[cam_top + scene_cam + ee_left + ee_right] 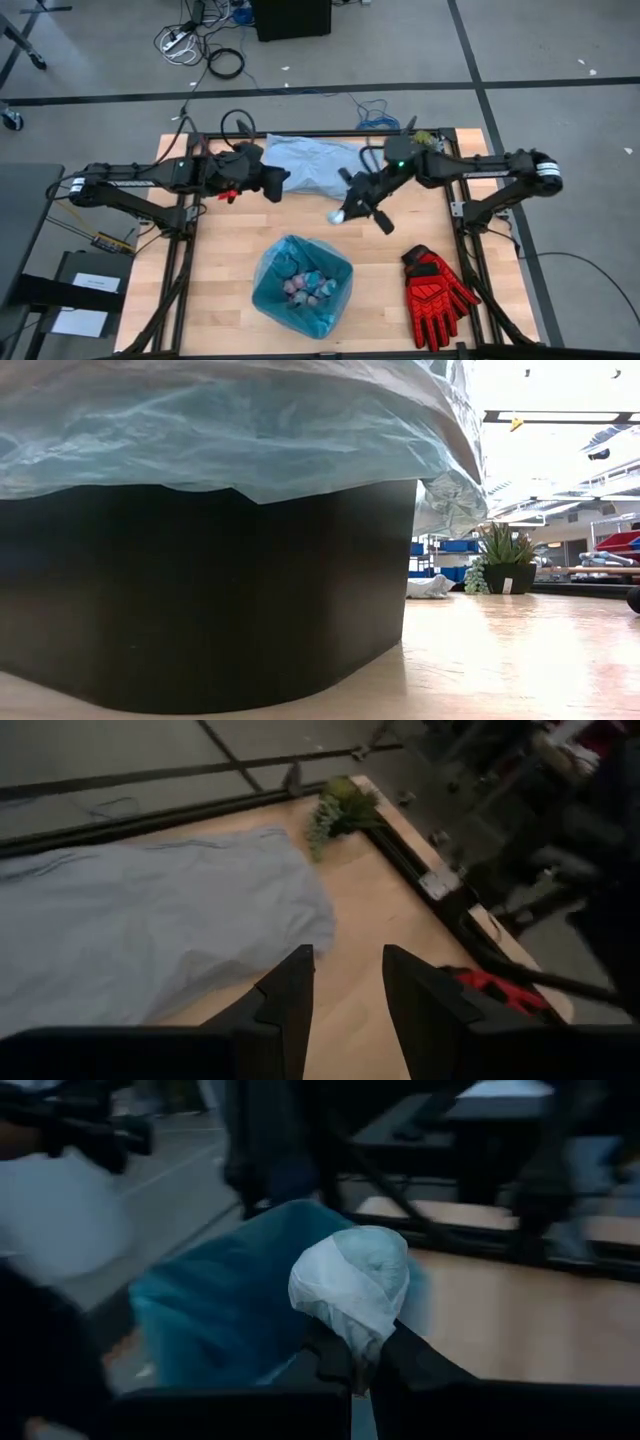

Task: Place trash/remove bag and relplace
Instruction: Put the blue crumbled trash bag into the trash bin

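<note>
Right gripper (352,1365): fingers pinched tight on a crumpled white wad (352,1285), held above table centre, at 12 o'clock from the bin.
Left gripper (348,995): fingers partly apart, nothing between them, at 9 o'clock beside the dull grey-blue bag (315,162).
Bag (300,290): crinkly translucent cyan liner over a black square bin (200,590), at 6 o'clock.
Trash (305,283): pink, blue, white wads inside the liner.
Glove (437,293): red-black, at 4 o'clock.

Counter (240,250) of pale wood planks, smooth with a soft sheen. Bin liner (335,278) of thin, crinkly, translucent cyan plastic over a matt black bin (200,590). Paler grey-blue bag (310,160) of duller, wrinkled plastic. Wad (352,1285) of crumpled white paper. Gloves (435,290) red and black, ribbed, rubbery-looking.
</note>
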